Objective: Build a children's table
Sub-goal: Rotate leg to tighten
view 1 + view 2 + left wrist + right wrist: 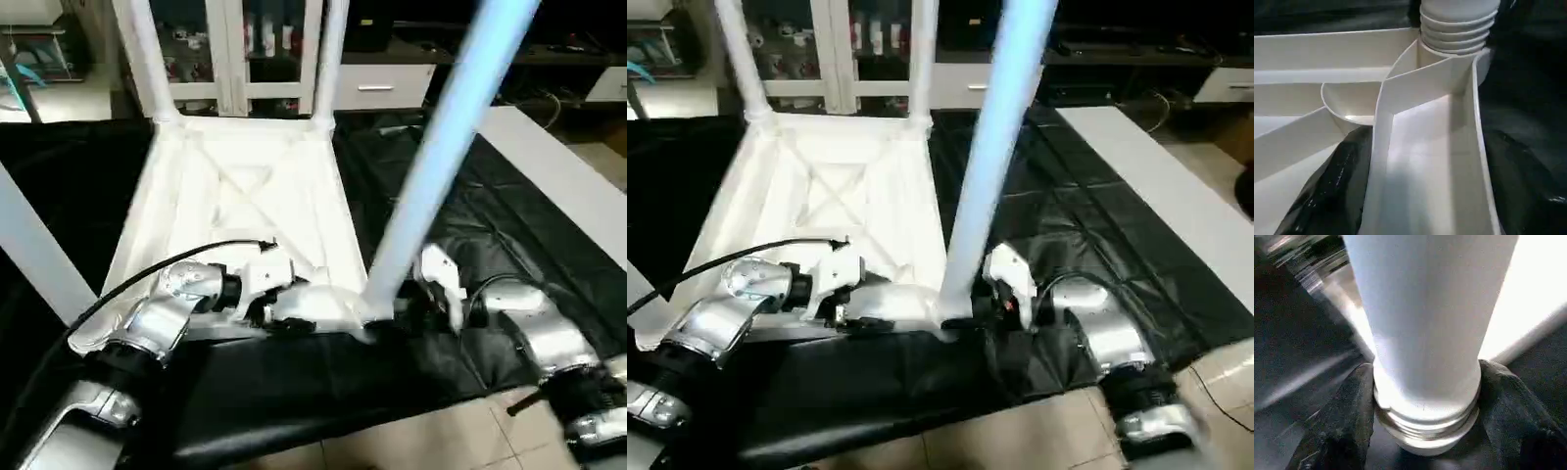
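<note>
The white tabletop (245,196) lies upside down on a black sheet, its X ribs facing up. Two legs (145,49) (330,59) stand in its far corners, and another leg (34,250) rises at the near left. A fourth leg (441,147) stands tilted in the near right corner socket, its thread (1459,29) still showing above the socket. My right gripper (411,294) is shut on this leg's base, with a black finger (1347,416) pressed against each side. My left gripper (294,311) is shut on the tabletop's near rim beside that socket, fingers (1327,196) straddling the corner wall.
The black sheet (411,196) covers the work surface, with tiled floor (411,441) at its near edge. A long white board (558,176) lies on the right. Behind stand a glass-door cabinet (245,49) and white drawers (377,88). A black cable (147,269) arcs over my left forearm.
</note>
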Motion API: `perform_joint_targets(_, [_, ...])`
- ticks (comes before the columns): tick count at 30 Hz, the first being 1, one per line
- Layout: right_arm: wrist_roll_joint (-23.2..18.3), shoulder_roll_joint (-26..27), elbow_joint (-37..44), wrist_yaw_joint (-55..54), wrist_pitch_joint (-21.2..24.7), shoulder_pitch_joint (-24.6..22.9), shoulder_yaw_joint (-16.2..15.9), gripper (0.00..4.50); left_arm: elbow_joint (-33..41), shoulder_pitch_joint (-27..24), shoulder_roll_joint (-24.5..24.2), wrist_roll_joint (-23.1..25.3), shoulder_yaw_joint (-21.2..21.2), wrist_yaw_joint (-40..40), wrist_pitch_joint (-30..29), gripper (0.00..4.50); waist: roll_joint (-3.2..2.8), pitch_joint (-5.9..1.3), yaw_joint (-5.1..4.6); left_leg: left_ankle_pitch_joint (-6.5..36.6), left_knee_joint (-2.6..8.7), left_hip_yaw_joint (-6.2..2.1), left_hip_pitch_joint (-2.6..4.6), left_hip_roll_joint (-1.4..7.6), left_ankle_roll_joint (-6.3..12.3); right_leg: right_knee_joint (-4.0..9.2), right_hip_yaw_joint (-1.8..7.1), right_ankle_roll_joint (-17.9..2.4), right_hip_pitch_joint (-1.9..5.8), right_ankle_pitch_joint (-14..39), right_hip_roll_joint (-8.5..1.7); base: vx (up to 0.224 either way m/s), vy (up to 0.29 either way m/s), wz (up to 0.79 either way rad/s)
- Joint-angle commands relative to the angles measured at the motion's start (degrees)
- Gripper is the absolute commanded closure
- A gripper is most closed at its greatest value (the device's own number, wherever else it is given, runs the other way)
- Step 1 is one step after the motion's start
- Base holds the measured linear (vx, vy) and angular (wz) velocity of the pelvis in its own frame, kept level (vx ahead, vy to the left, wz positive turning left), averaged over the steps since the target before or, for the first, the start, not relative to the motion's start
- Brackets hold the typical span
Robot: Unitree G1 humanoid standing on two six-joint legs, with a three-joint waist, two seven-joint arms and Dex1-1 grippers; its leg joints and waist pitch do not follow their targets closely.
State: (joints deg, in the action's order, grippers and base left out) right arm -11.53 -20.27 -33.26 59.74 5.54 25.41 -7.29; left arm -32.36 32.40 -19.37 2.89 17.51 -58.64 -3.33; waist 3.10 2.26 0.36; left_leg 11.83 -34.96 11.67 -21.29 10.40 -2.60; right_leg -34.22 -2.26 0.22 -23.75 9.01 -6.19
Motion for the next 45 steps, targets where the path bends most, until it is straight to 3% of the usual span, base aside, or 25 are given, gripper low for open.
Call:
perform_joint_targets(1, [-5.2, 4.2, 0.5, -6.5, 1.2, 2.3, 3.6, 1.82, -4.0, 0.4, 3.8, 2.1, 0.7, 8.5, -3.8, 1.37, -0.14, -3.30, -0.09, 15.9, 4.99, -1.41, 0.79, 2.68, -0.35, 3.84, 1.48, -12.9, 2.21, 16.8, -2.00, 0.000, 0.000, 0.00])
perform_joint_targets(6, [-2.0, 10.3, -4.1, -22.2, 1.8, 4.4, 5.9, 1.82, -7.5, 3.9, 8.9, 3.6, -0.8, 19.3, -8.7, 1.37, -0.30, -3.42, -0.61, 14.5, 4.91, -1.40, 0.59, 2.45, -0.38, 4.01, 1.39, -12.0, 2.04, 16.2, -1.81, 0.000, 0.000, 0.00])
perform_joint_targets(7, [1.4, 12.4, -7.1, -29.8, 0.7, 5.8, 5.9, 1.82, -9.7, 5.9, 11.5, 4.1, -2.1, 24.7, -10.3, 1.37, -0.45, -3.51, -0.76, 14.0, 4.84, -1.39, 0.62, 2.37, -0.47, 3.91, 1.39, -12.3, 2.05, 15.3, -1.81, 0.000, 0.000, 0.00])
perform_joint_targets(9, [2.9, 13.2, -8.1, -32.5, -0.3, 6.3, 5.6, 1.82, -10.5, 6.8, 12.5, 4.0, -2.7, 26.6, -10.9, 1.37, -0.34, -3.62, -0.84, 13.3, 4.75, -1.33, 0.61, 2.27, -0.27, 3.91, 1.31, -12.7, 2.11, 14.0, -1.76, 0.000, 0.000, 0.00])
perform_joint_targets(13, [7.9, 19.8, -11.5, -44.0, -3.9, 9.3, 4.4, 1.83, -15.6, 11.2, 17.4, 5.6, -4.1, 37.6, -9.3, 1.37, -0.47, -4.02, -0.59, 8.7, 4.37, -1.13, 0.59, 2.09, 2.20, 3.27, 1.28, -14.4, 2.50, 6.3, -1.65, 0.000, 0.000, 0.00])
perform_joint_targets(17, [6.9, 21.6, -11.6, -42.6, -4.5, 9.9, 4.3, 1.83, -16.1, 11.5, 18.0, 6.0, -3.5, 37.4, -9.6, 1.37, -0.44, -3.94, -0.03, 7.3, 4.31, -0.95, 0.61, 2.20, 4.74, 3.25, 1.25, -15.0, 2.69, 4.9, -1.81, 0.000, 0.000, 0.00])
perform_joint_targets(19, [5.6, 21.6, -10.8, -39.6, -4.9, 9.6, 4.5, 1.83, -15.8, 11.1, 17.6, 6.0, -3.3, 36.3, -10.0, 1.37, -0.45, -3.77, 0.04, 8.4, 4.47, -0.98, 0.61, 2.30, 4.82, 3.44, 1.17, -14.8, 2.67, 6.6, -1.75, 0.000, 0.000, 0.00])
perform_joint_targets(21, [1.8, 21.4, -7.1, -33.8, -4.4, 8.2, 5.7, 1.83, -15.5, 10.5, 16.8, 6.3, -2.7, 34.9, -9.7, 1.37, -0.52, -3.67, 0.11, 10.3, 4.59, -1.03, 0.73, 2.43, 4.53, 3.69, 1.20, -14.5, 2.60, 8.5, -1.84, 0.000, 0.000, 0.00])
perform_joint_targets(22, [1.7, 21.3, -6.9, -33.7, -4.4, 8.1, 5.7, 1.48, -15.5, 10.5, 16.8, 6.3, -2.7, 34.8, -9.7, 1.37, -0.55, -3.68, 0.10, 10.6, 4.64, -1.06, 0.72, 2.45, 4.38, 3.69, 1.19, -14.4, 2.59, 8.8, -1.81, 0.000, 0.000, 0.00])
perform_joint_targets(24, [1.7, 20.2, -5.4, -33.4, -4.8, 7.4, 5.9, 1.27, -15.7, 10.2, 16.1, 6.2, -2.7, 33.8, -9.2, 1.37, -0.42, -3.73, 0.14, 9.8, 4.64, -1.10, 0.68, 2.44, 4.06, 3.54, 1.18, -14.3, 2.60, 8.1, -1.76, 0.000, 0.000, 0.00])
perform_joint_targets(26, [1.2, 18.3, -2.2, -31.7, -4.5, 6.2, 6.0, 1.11, -15.3, 9.7, 15.0, 6.2, -2.1, 31.2, -7.9, 1.37, -0.27, -3.68, 0.03, 9.5, 4.65, -1.11, 0.31, 2.37, 5.02, 3.41, 1.21, -14.0, 2.93, 6.7, -1.77, 0.000, 0.000, 0.00])
perform_joint_targets(29, [1.0, 15.1, 1.8, -29.2, -2.9, 4.5, 5.5, 0.78, -13.9, 8.4, 13.4, 6.1, -1.4, 27.9, -7.1, 1.37, -0.37, -3.51, -1.00, 10.9, 4.95, -1.53, -0.21, 2.49, 4.85, 3.62, 1.02, -13.1, 3.13, 9.2, -1.89, 0.000, 0.000, 0.00])
perform_joint_targets(31, [0.7, 10.4, 6.1, -25.5, -0.7, 2.6, 5.3, 0.64, -11.8, 6.7, 10.9, 5.9, -0.6, 23.9, -6.1, 1.37, -0.73, -3.37, -0.78, 12.3, 4.88, -1.35, 0.53, 2.71, 3.84, 4.04, 1.16, -13.8, 2.68, 10.9, -1.77, 0.000, 0.000, 0.00])
perform_joint_targets(34, [-0.7, 6.2, 9.7, -20.5, 0.9, 0.7, 5.6, 0.33, -10.5, 5.5, 8.7, 5.4, -0.4, 21.2, -5.8, 1.37, -0.78, -3.50, -0.13, 10.5, 4.77, -1.26, 0.62, 2.90, 3.87, 3.58, 1.28, -14.4, 2.91, 7.4, -1.67, 0.000, 0.000, 0.00])
perform_joint_targets(35, [-1.6, 2.4, 13.1, -15.6, 1.9, -1.3, 5.5, 0.28, -9.4, 4.4, 6.9, 5.0, -0.2, 18.8, -5.1, 1.37, -0.78, -3.41, 0.03, 9.7, 4.71, -1.09, 0.63, 2.85, 4.06, 3.38, 1.35, -14.9, 2.72, 6.0, -1.57, 0.000, 0.000, 0.00])
perform_joint_targets(37, [-2.0, -0.2, 15.3, -12.2, 2.3, -2.7, 5.2, 0.20, -8.7, 3.7, 5.7, 4.8, 0.0, 17.1, -4.4, 1.37, -0.74, -3.27, 0.53, 10.2, 4.75, -1.05, 0.66, 2.90, 4.43, 3.43, 1.44, -15.0, 2.90, 6.1, -1.64, 0.000, 0.000, 0.00])
perform_joint_targets(42, [-3.0, -8.6, 21.3, -2.4, 3.5, -7.2, 4.4, 0.09, -5.7, 1.1, 1.8, 3.7, 1.3, 9.4, 1.0, 1.37, -0.43, -2.84, 0.66, 15.9, 5.22, -1.24, 0.66, 3.01, 2.52, 4.41, 1.47, -12.8, 2.58, 15.6, -1.74, 0.000, 0.000, 0.00])
perform_joint_targets(45, [-3.5, -11.7, 22.0, 1.5, 4.2, -8.3, 3.4, 0.09, -2.1, -1.3, -0.6, 1.8, 2.3, 2.3, 3.4, 1.37, -0.51, -2.69, 0.47, 18.6, 5.31, -1.31, 1.06, 3.07, 1.11, 4.93, 1.60, -11.4, 1.86, 20.3, -1.71, 0.000, 0.000, 0.00])
